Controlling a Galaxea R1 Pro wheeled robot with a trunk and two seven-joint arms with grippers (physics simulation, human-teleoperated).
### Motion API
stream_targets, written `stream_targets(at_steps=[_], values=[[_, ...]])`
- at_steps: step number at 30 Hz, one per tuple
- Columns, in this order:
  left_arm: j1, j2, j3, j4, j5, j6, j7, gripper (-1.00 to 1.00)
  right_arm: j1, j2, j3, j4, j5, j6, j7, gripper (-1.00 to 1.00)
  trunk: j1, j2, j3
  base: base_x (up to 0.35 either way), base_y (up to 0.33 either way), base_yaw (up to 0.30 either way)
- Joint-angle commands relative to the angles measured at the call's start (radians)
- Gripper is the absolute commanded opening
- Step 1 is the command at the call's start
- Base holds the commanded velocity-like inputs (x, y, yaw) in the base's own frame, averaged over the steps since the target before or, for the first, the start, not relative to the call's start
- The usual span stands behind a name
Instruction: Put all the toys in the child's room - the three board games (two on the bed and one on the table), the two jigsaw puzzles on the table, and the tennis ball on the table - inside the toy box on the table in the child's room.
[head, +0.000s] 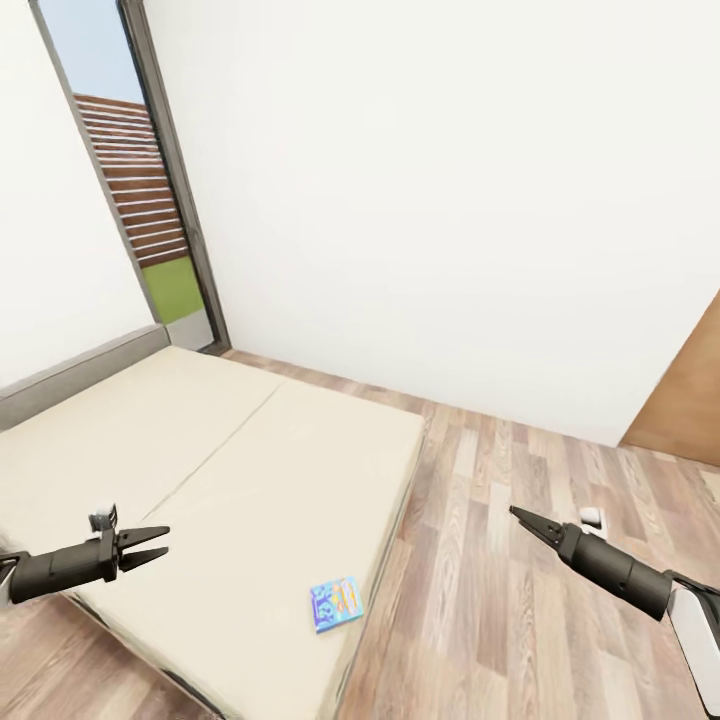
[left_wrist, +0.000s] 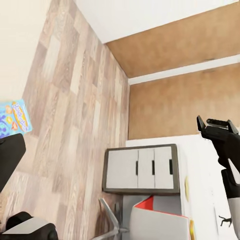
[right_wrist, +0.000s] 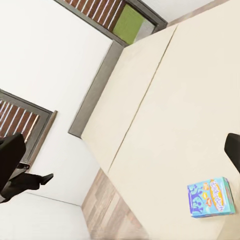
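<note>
A light blue cartoon board game (head: 336, 603) lies flat near the front corner of the beige bed (head: 250, 450), and also shows as the board game (left_wrist: 14, 117) (right_wrist: 211, 197) in both wrist views. My left gripper (head: 165, 541) hovers open over the bed's near edge, left of the game, holding nothing. My right gripper (head: 514, 512) hangs over the wooden floor to the right of the bed; its fingers (right_wrist: 232, 150) stand wide apart and empty. The white table (left_wrist: 200, 160) with its three-drawer unit (left_wrist: 140, 169) is visible in the left wrist view. The toy box, puzzles and tennis ball are out of view.
A tall window (head: 150, 200) stands in the far left corner behind the bed. Wooden floor (head: 520, 600) runs along the bed's right side to a white wall, and a brown panel (head: 690, 400) is at far right. A chair (left_wrist: 150, 220) stands by the table.
</note>
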Motion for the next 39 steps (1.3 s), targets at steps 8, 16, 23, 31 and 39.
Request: stream_targets(at_steps=[8,16,23,31,39], values=[[-0.001,0.0,0.001,0.0,-0.002,0.011,-0.004,1.0,-0.001,0.0,-0.001,0.001,-0.001,0.005,0.002,1.0,0.001,-0.002,-0.002,-0.022,0.0,0.292],[0.0,-0.001,0.001,0.0,-0.002,0.009,-0.004,1.0,-0.001,0.0,-0.002,0.002,-0.001,0.005,0.002,1.0,0.001,-0.002,-0.002,-0.019,0.0,0.292],[0.0,-0.001,0.001,0.0,-0.002,0.009,-0.004,1.0,-0.001,0.0,-0.002,0.001,-0.002,0.005,0.002,1.0,0.001,-0.002,-0.002,-0.003,0.0,0.292],[0.0,-0.001,0.001,0.0,-0.002,0.009,-0.004,1.0,-0.001,0.0,-0.002,0.001,-0.002,0.005,0.002,1.0,0.001,-0.002,-0.002,0.0,0.0,0.292],[0.0,-0.001,0.001,0.0,-0.002,0.009,-0.004,1.0,-0.001,0.0,-0.003,0.001,-0.002,0.005,0.003,1.0,0.001,-0.002,-0.002,0.0,-0.006,0.292]])
